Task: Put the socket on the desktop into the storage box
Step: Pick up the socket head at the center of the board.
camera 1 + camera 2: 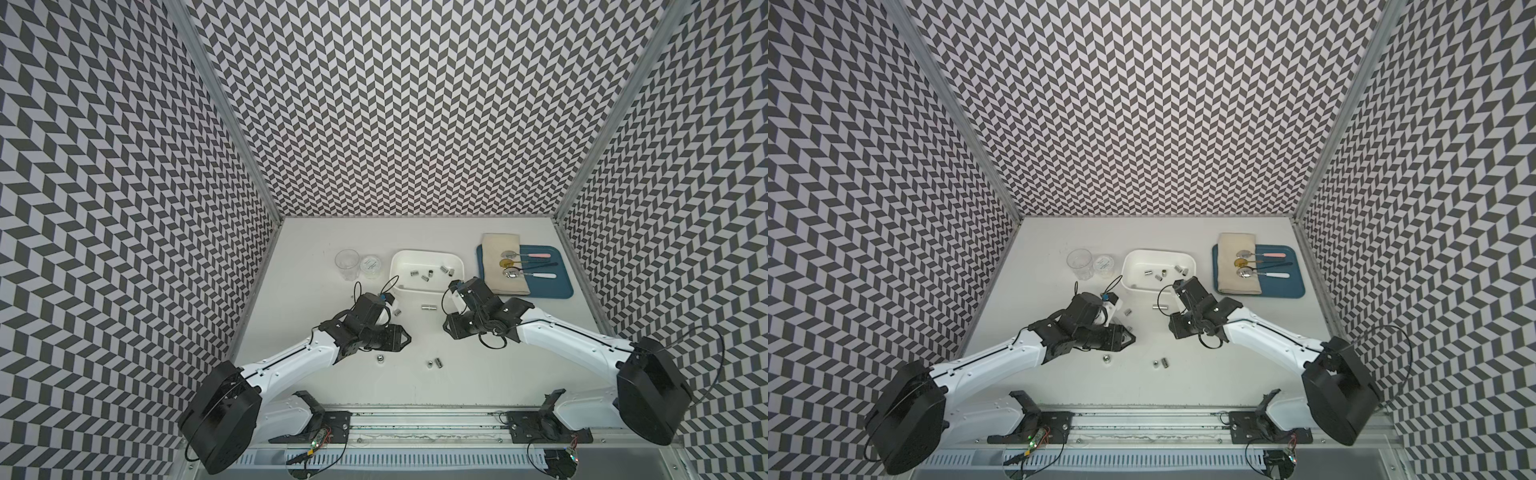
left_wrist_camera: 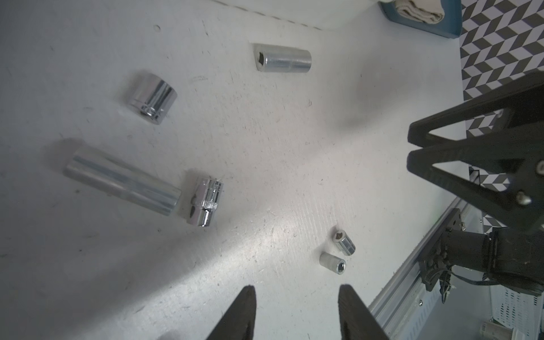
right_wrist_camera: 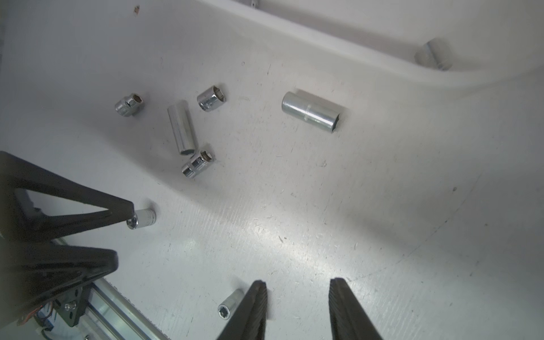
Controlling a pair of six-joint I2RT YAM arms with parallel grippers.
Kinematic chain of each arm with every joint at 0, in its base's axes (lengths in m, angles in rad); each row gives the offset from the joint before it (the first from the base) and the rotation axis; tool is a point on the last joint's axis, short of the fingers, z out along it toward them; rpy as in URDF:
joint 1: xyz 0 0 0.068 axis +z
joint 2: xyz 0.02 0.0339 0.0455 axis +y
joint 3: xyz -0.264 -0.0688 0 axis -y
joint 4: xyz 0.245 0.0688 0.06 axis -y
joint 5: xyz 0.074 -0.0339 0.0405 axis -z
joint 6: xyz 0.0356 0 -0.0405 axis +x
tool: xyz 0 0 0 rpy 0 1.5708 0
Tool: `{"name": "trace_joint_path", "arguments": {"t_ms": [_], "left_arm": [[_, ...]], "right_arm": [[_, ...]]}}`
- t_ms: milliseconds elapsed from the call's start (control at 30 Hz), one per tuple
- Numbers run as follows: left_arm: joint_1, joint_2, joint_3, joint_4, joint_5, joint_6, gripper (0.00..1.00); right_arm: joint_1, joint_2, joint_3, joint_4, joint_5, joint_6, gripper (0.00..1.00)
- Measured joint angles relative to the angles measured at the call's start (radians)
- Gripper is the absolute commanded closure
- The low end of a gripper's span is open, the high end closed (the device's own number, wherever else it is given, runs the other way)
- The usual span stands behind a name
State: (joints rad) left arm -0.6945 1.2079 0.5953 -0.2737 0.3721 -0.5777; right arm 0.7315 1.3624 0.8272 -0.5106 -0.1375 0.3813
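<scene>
Storage box (image 1: 415, 259) whole, top views, R-wrist edge only

**Obstructions and Unresolved Detail**

In each wrist view I see only the finger ends of that wrist's own gripper (image 3: 298, 282); the frame edge cuts off the rest. One half-hidden socket (image 3: 229, 304) lies partly behind a right finger (image 3: 253, 312). A second socket (image 3: 145, 217) has one end partly covered by the left gripper's tip. The storage box (image 3: 338, 41) runs out of the right wrist view, and the socket inside it (image 3: 435, 54) is blurred there. The blue tray (image 2: 452, 20) and cloth (image 2: 418, 10) are clipped in the left wrist view. In both top views my right wrist (image 1: 469, 291) covers the box's near corner, the boxed sockets (image 1: 424, 277) are too small to size, and the round lid (image 1: 370, 262) carries print I cannot read.
</scene>
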Motion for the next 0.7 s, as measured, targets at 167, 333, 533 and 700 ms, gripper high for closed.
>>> {"name": "trace_joint_path", "arguments": {"t_ms": [167,333,533,700], "left_arm": [[-0.023,0.000,-0.010,-0.001,-0.004,-0.001,0.51],[-0.037,0.000,-0.010,-0.002,-0.019,-0.003,0.51],[-0.064,-0.002,-0.010,-0.021,-0.048,-0.003,0.51],[-0.085,-0.024,-0.010,-0.045,-0.074,-0.011,0.51]], "right_arm": [[0.055,-0.022,-0.042,-0.018,0.007,0.027,0.60],[0.099,-0.032,-0.060,-0.028,0.016,0.055,0.59],[0.154,-0.032,-0.071,-0.032,0.033,0.082,0.59],[0.192,-0.015,-0.072,-0.035,0.046,0.100,0.59]]}}
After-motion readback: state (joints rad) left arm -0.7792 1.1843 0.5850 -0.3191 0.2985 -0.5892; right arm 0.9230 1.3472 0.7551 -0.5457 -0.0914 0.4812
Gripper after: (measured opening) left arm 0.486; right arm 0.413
